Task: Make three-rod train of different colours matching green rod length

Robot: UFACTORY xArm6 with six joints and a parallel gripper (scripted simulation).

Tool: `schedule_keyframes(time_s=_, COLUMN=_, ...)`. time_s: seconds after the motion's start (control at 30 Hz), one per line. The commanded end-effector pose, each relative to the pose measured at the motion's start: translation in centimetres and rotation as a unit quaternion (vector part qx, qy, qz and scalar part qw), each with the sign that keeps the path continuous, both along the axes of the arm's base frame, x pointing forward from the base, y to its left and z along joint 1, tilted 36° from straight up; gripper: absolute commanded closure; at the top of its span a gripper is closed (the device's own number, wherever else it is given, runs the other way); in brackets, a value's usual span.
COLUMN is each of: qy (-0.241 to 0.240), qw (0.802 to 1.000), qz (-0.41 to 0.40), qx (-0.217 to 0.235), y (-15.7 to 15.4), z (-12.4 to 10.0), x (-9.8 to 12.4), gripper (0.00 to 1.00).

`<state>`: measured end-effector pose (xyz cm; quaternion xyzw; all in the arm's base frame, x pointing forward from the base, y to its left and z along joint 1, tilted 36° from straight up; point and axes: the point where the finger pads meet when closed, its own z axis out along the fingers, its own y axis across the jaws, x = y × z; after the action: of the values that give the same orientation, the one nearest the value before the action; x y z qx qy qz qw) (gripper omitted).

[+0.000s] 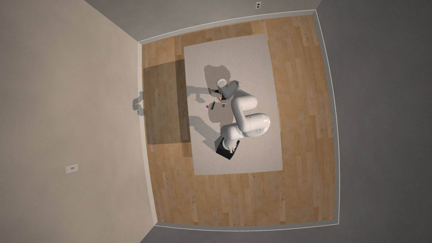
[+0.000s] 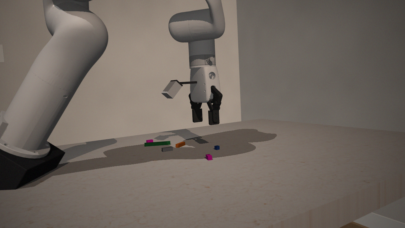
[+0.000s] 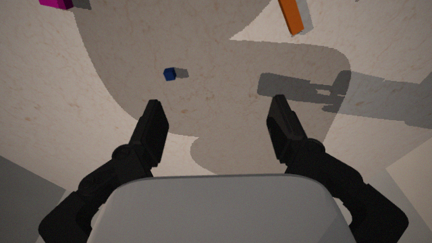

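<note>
From the top view, one gripper (image 1: 215, 91) (image 2: 205, 120) (image 3: 216, 110) is hanging over the pale table (image 1: 247, 54) (image 2: 283, 184) (image 3: 44, 77), partly covered by the arm (image 1: 244, 104) (image 2: 65, 53). Three rods are showing with their colours readable: one orange rod (image 1: 219, 99) (image 2: 180, 144) (image 3: 292, 17) is lying near the gripper, one green rod (image 1: 213, 105) (image 2: 157, 143) is lying farther towards the arm's base (image 1: 223, 153) (image 2: 16, 180), and the far magenta rod (image 1: 207, 106) (image 2: 149, 141) is sitting beyond the green one. A grey rod (image 1: 223, 105) (image 2: 167, 149) is barely showing beside the camera housing (image 1: 224, 101) (image 2: 171, 89).

From the exterior view, six rods are lying below the gripper: one green, one grey, one orange, one blue rod (image 2: 216, 147) (image 3: 169, 74) and two magenta. The green rod is partly hiding the far magenta rod. The near magenta rod (image 2: 208, 157) (image 3: 55, 3) is resting on the viewer's side of the gripper. The rods are lying scattered; the three-rod train is still unmade.

From the wrist view, the gripper is standing released, its two fingers wide apart and holding nothing. The blue rod is sitting ahead of the picture-left finger. The orange and near magenta rods are being cut off by the upper edge.
</note>
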<state>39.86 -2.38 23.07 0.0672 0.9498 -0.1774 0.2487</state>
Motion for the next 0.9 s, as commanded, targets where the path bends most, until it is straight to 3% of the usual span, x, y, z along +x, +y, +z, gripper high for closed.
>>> schedule_keyframes(time_s=0.0, qy=-0.011, qw=1.0, qz=-0.024, qx=0.014, y=-0.4, z=0.2, x=-0.1, gripper=0.0)
schedule_keyframes(time_s=0.23, qy=-0.058, qw=0.986, qz=-0.138, qx=0.078, y=-2.6, z=0.5, x=-1.0, gripper=0.0)
schedule_keyframes(time_s=0.53, qy=-0.12, qw=0.94, qz=-0.279, qx=0.156, y=-5.2, z=1.0, x=-2.3, gripper=0.0)
schedule_keyframes(time_s=0.6, qy=-0.12, qw=0.94, qz=-0.279, qx=0.156, y=-5.2, z=1.0, x=-2.3, gripper=0.0)
schedule_keyframes(time_s=0.63, qy=-0.139, qw=0.919, qz=-0.322, qx=0.18, y=-6.0, z=1.1, x=-2.7, gripper=0.0)
schedule_keyframes(time_s=0.87, qy=-0.181, qw=0.863, qz=-0.412, qx=0.229, y=-7.7, z=1.4, x=-3.7, gripper=0.0)
